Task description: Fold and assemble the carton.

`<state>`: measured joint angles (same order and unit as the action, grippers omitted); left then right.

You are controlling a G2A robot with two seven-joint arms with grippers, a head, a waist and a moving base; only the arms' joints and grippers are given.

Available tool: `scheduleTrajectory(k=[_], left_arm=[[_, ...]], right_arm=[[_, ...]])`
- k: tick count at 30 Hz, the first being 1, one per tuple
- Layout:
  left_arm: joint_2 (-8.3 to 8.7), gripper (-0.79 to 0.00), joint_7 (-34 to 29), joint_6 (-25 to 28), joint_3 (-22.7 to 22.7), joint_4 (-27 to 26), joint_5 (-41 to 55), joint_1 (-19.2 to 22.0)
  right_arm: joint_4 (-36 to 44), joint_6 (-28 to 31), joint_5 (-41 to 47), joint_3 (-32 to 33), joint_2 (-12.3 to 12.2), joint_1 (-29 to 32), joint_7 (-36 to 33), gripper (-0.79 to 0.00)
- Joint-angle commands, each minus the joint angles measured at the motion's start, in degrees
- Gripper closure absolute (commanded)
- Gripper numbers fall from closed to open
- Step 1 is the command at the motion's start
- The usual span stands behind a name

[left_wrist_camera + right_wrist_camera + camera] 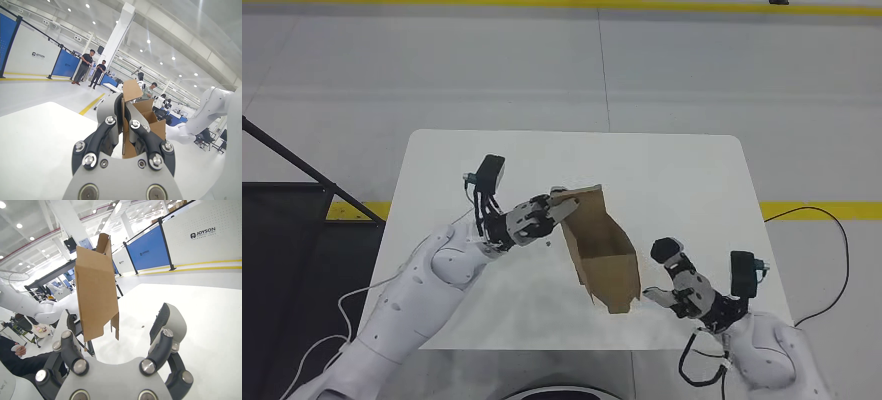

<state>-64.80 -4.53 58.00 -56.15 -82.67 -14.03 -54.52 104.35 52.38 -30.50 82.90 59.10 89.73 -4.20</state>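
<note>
A brown cardboard carton point(600, 248), opened into a tube with loose flaps, is held up above the middle of the white table point(682, 170). My left gripper point(555, 207) is shut on one wall of the carton point(132, 106) at its far end, a finger on each side of the cardboard. My right gripper point(662, 270) stands open just to the right of the carton's near end, not touching it. From the right wrist the carton point(95, 291) hangs ahead of the spread fingers point(162, 317), its lower flaps dangling free.
The table's left edge lies beside a black frame and dark mat point(282, 230). A black cable point(832, 250) runs off the table's right side. Yellow floor lines point(822, 210) cross behind the table. Bare tabletop lies beyond and on both sides of the carton.
</note>
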Motion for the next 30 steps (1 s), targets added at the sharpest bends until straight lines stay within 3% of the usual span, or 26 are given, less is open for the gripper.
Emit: scheduleTrajectory(k=[1, 7, 16, 30], left_arm=[[0.18, 0.0, -0.82, 0.0, 0.4, -0.15, 0.41, 0.2], [0.45, 0.0, -1.64, 0.0, 1.42, -0.58, 0.44, 0.72], [0.74, 0.0, -1.37, 0.0, 3.13, -0.64, 0.51, 1.49], [0.95, 0.0, 0.78, 0.0, 5.32, 0.04, -0.16, 2.63]], right_arm=[[-0.46, 1.57, 1.79, -0.12, -0.12, -0.69, -1.19, -0.785], [0.7, 2.0, 4.54, -1.56, -0.47, -3.02, -7.13, -0.785], [2.21, -3.82, 6.52, -6.33, -0.73, -8.0, -18.46, -0.785], [4.24, -6.13, 4.79, -10.92, -0.52, -10.34, -21.85, -0.785]])
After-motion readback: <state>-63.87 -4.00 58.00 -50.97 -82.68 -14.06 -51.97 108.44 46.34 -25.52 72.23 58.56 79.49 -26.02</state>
